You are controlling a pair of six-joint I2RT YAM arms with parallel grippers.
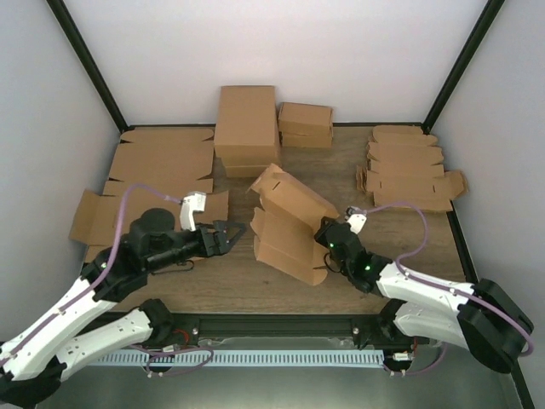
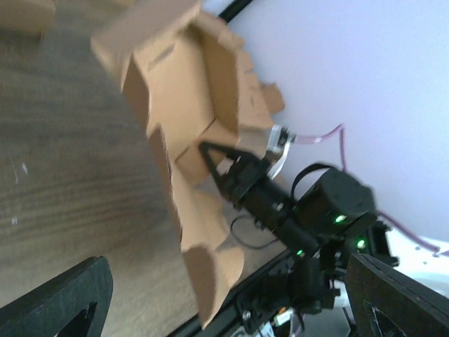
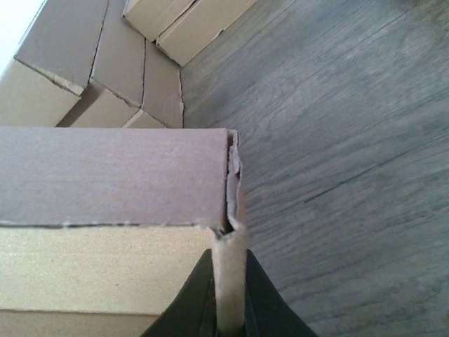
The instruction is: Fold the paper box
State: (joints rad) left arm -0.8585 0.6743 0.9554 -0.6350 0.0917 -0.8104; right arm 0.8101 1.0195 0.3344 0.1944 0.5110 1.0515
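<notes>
Our right gripper (image 1: 324,245) pinches the paper box (image 1: 288,223) near the tabletop's (image 1: 255,285) middle; our left gripper (image 1: 236,230), jaws wide, should press the seemingly loose flaps (image 1: 269,181) squarely.

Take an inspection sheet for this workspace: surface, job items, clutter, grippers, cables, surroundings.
Surface: wooden table.
Job's things: paper box, part-folded, tilted, mid-table.
Clutter: flat sheets on the left; folded boxes at the back; blanks stacked back right.
Grippers: left gripper open, apart from the box; right gripper shut on a box edge.
Cables: pink cables loop over both arms.
Surroundings: white walls, black posts.
</notes>
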